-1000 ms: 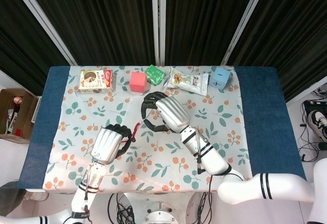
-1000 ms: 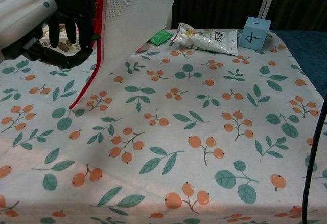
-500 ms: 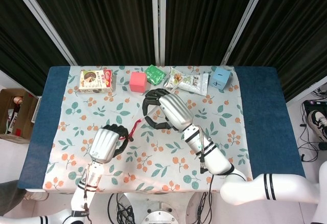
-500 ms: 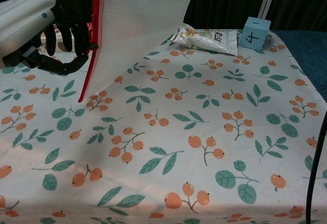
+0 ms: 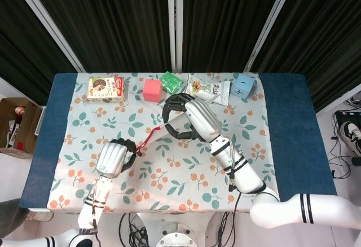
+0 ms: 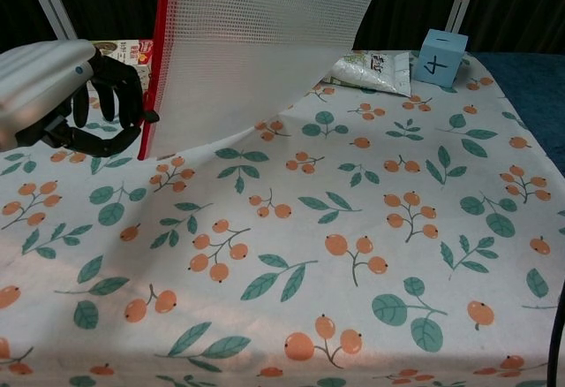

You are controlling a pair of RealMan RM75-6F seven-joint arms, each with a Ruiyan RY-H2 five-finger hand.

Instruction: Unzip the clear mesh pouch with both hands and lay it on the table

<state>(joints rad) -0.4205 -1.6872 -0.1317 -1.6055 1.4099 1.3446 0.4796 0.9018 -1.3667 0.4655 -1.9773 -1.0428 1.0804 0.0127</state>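
Observation:
The clear mesh pouch [image 6: 256, 42] hangs above the table between my two hands, its red zipper edge [image 6: 152, 69] running down its left side. In the head view this edge shows as a thin red line [image 5: 151, 138] slanting from one hand to the other. My left hand [image 5: 113, 158] grips the lower end of the zipper edge, and its dark fingers [image 6: 113, 95] curl against the red strip. My right hand [image 5: 194, 117] holds the upper end of the pouch and is out of the chest view. The pouch's lower edge hangs close to the tablecloth [image 6: 353, 228].
Along the far edge stand a snack box [image 5: 105, 88], a pink cube [image 5: 152, 89], a green packet [image 5: 171, 82], a snack bag [image 5: 211, 91] and a blue cube [image 5: 243, 85]. The pouch partly hides the snack bag [image 6: 375, 67] in the chest view.
My left hand has come down. My right hand has risen. The pouch has spread wider and swung right, and the red edge is stretched longer.

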